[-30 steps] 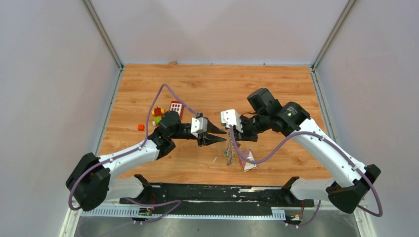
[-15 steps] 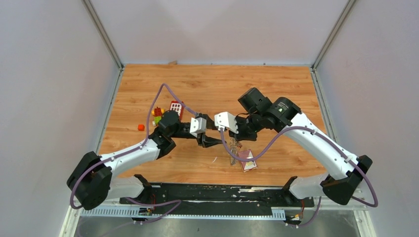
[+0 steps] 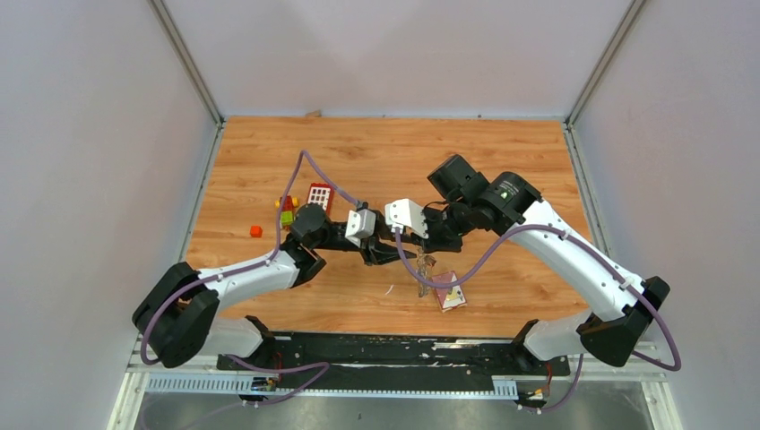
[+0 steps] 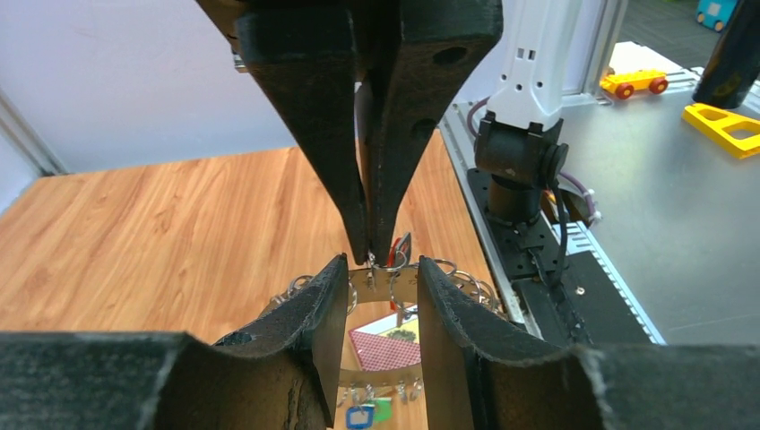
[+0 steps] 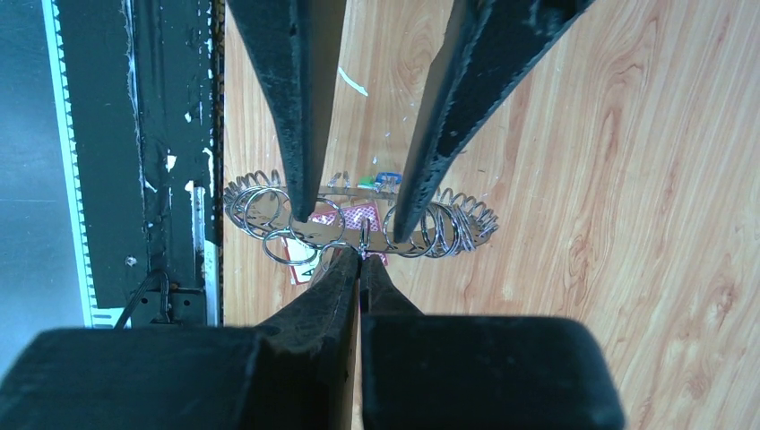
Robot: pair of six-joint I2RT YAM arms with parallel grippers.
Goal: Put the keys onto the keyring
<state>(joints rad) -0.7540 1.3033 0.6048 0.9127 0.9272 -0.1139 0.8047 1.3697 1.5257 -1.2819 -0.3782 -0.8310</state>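
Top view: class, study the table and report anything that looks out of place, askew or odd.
A maroon card lies skewed near the front edge of the table, with a white fleck on the wood left of it. At the left, loose toy blocks and a stray orange cube sit scattered, clutter beside the work.

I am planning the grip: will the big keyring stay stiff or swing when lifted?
Likely stiff: the keyring holds its flat shape while the right tool pinches one edge. Its small loops would probably swing. Thin metal may slip.
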